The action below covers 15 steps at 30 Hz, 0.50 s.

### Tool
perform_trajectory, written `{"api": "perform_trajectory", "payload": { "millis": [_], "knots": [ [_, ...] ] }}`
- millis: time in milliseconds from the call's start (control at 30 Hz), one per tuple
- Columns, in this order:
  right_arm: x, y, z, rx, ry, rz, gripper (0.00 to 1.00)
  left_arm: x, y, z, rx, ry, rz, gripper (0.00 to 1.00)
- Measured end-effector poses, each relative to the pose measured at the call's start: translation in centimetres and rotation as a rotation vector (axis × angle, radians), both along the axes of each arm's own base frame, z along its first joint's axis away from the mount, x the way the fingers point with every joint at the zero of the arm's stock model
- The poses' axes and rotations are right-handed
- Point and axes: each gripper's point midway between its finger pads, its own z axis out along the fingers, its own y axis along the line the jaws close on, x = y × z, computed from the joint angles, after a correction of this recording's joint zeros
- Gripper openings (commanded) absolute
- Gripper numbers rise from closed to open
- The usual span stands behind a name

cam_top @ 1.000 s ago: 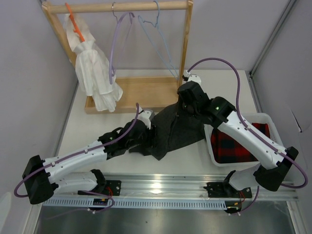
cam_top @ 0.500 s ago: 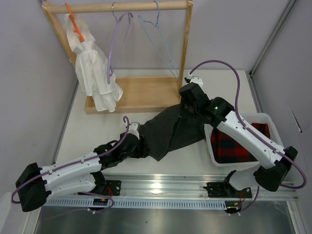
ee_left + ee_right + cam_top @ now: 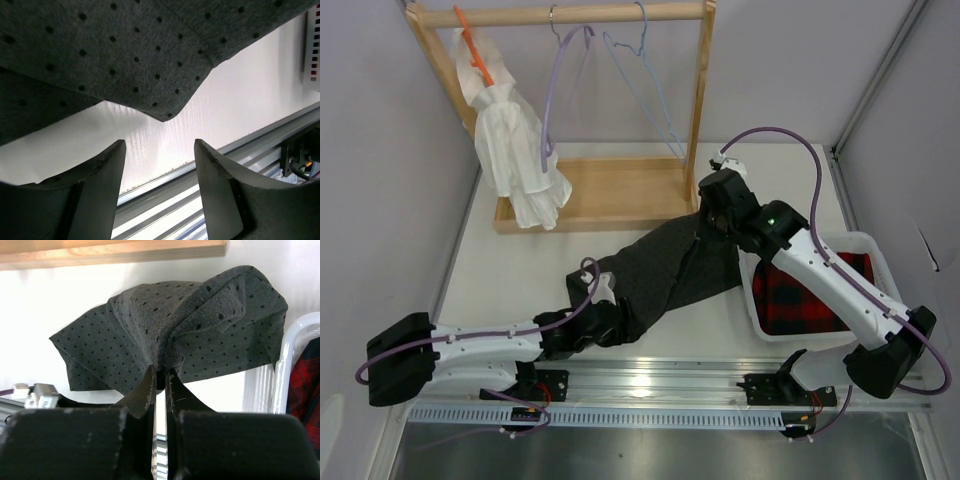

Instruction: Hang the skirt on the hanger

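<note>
The skirt (image 3: 670, 265), dark grey with small dots, lies spread on the white table, its far right end lifted. My right gripper (image 3: 706, 230) is shut on a bunched fold of it; in the right wrist view the jaws (image 3: 161, 371) pinch the cloth (image 3: 200, 335). My left gripper (image 3: 617, 320) is open and empty at the skirt's near left corner. In the left wrist view the fingertips (image 3: 159, 145) are just short of the cloth's corner (image 3: 125, 50). The light-blue hanger (image 3: 645, 85) hangs on the rack's rail at the back.
A wooden rack (image 3: 610, 190) stands at the back with a lavender hanger (image 3: 558, 90) and an orange hanger (image 3: 472, 45) holding a white garment (image 3: 515, 150). A white basket (image 3: 875, 245) with a red-and-black plaid garment (image 3: 810, 295) stands right. A metal rail runs along the near edge.
My left gripper has drawn back toward the near edge and sits off the skirt's corner. The skirt lies more stretched out. My right gripper has shifted slightly right, still holding the cloth.
</note>
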Motion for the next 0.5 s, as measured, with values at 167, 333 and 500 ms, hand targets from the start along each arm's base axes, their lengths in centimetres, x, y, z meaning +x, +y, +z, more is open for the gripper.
{"api": "perform_trajectory", "payload": {
  "millis": [167,333,500],
  "knots": [
    [0.1,-0.9,-0.5,0.006,0.011,-0.007,0.0,-0.6,-0.5,-1.6,0.011,0.043,0.065,0.62],
    [0.3,-1.7,-0.7,0.015,0.016,-0.006,0.0,0.3,-0.7,-1.5,-0.029,0.046,0.168,0.62],
    [0.3,-2.2,-0.8,0.019,0.021,-0.002,0.0,1.3,-0.4,-1.4,-0.03,0.024,0.24,0.6]
  ]
}}
